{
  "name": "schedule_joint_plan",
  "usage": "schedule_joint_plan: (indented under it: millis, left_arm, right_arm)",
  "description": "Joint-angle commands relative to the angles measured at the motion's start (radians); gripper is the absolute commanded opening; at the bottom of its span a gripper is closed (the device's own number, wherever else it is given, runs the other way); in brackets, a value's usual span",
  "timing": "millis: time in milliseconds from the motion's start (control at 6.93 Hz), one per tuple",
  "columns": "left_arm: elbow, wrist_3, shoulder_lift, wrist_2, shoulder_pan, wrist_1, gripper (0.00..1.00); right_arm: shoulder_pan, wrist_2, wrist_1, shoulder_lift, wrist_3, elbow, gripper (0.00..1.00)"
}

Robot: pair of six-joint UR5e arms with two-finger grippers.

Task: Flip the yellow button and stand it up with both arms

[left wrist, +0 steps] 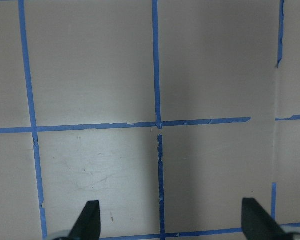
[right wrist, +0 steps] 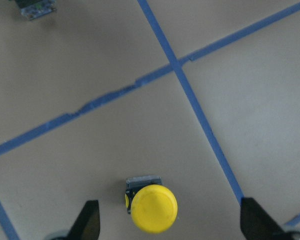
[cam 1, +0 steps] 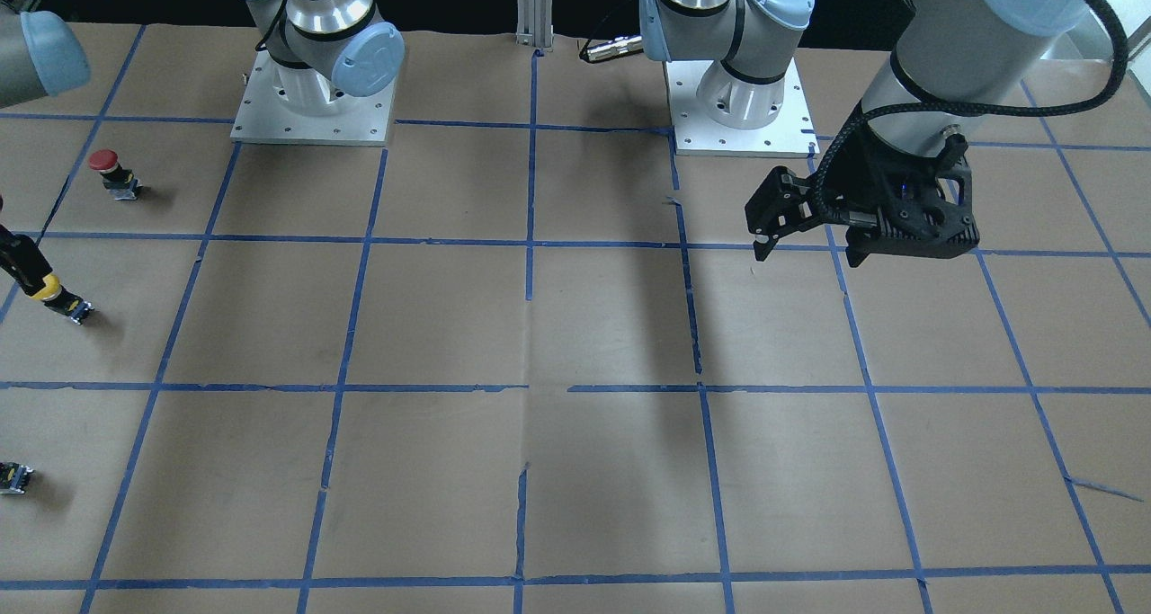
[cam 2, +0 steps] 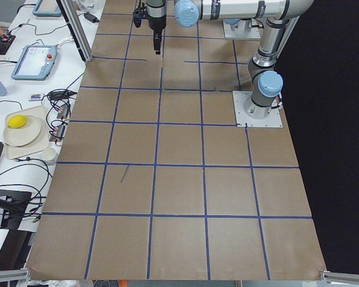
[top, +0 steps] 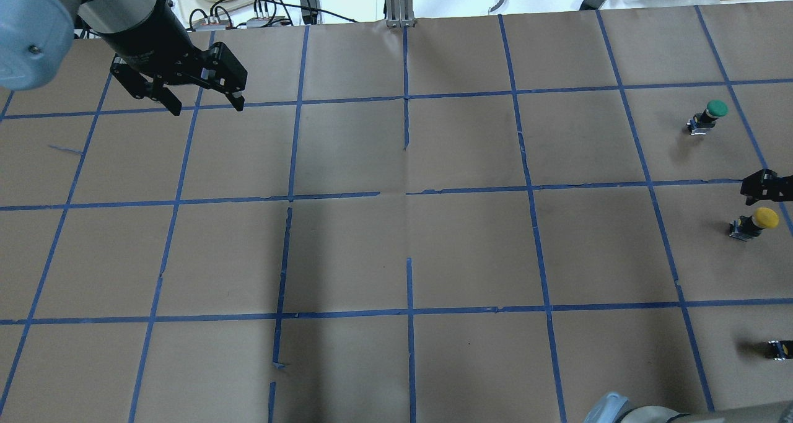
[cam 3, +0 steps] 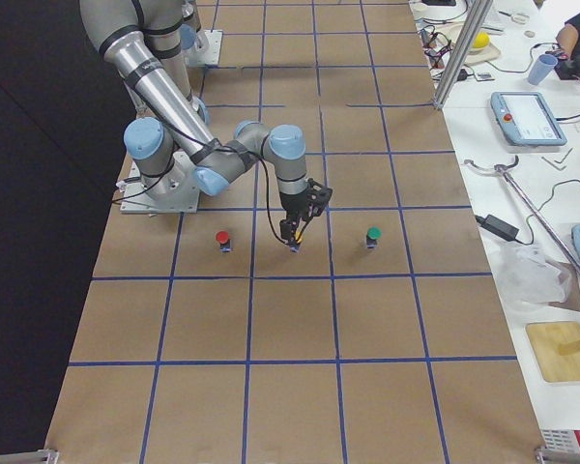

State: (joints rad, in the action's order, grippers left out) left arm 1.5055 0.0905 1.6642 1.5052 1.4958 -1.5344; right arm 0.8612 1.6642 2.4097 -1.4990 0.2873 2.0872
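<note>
Overhead, the right arm [cam 3: 155, 82] reaches to the 3 o'clock edge of the brown paper table [top: 471, 249]. The right gripper [right wrist: 170, 220] points down at a tilt, fingers spread wide and released, well above the yellow button [right wrist: 154, 208] without touching it. The button stands cap up amid a blue tape [right wrist: 176, 65] grid: smooth round cap, blocky black-grey body. The left gripper [top: 207, 106] hangs at 10 o'clock, pointing down, likewise splayed, empty.

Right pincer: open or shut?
Open: the right pincer shows fingertips wide apart in its wrist view, well above the yellow button without touching it.
</note>
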Motion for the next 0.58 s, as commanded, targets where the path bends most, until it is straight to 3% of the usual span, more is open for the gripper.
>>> schedule_joint_plan:
  millis: [0,144,433]
  left_arm:
    - [-0.020,0.000,0.002,0.004,-0.012,-0.057,1.00]
    - [-0.051,0.000,0.014,0.004,-0.014,-0.084,1.00]
    - [-0.083,0.000,0.026,0.004,-0.014,-0.108,1.00]
  right_arm:
    - [0.118,-0.009,-0.404,-0.093,-0.013,-0.240,1.00]
    - [0.221,-0.009,-0.613,-0.092,-0.014,-0.372,1.00]
    - [0.487,-0.011,-0.786,-0.090,-0.028,-0.556,1.00]
